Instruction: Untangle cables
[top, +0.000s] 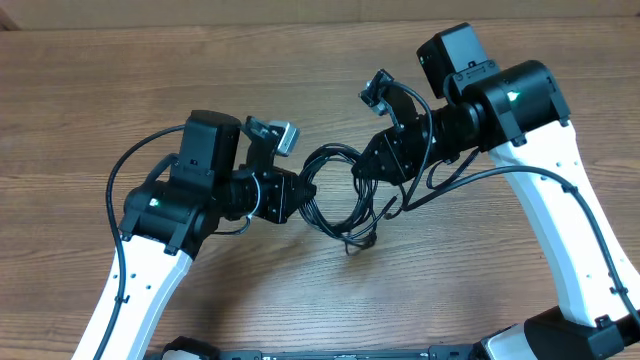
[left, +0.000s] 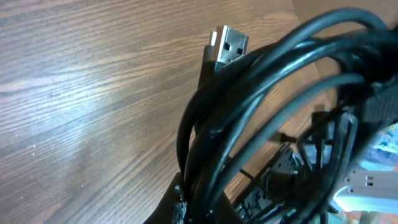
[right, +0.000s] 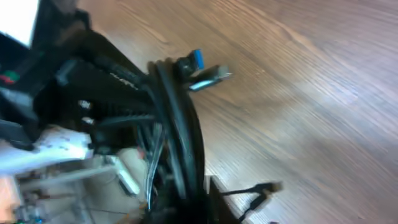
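Overhead, the left pincer is clenched on one side of the cables, and its wrist view shows the black cords rising in a thick bunch from between its fingers. The right pincer meets the same bunch from the other side. Whether it is gripping or letting go I cannot tell, as its wrist view is blurred. The cables sit between the two, near the middle of the desk, looped over one another in a clump of coils. By my reckoning little is undone, since no cord lies apart from the rest. A silvery USB plug pokes out of the coils and would likely need threading back through. The arms' own thicker wiring droops close by and could snag.
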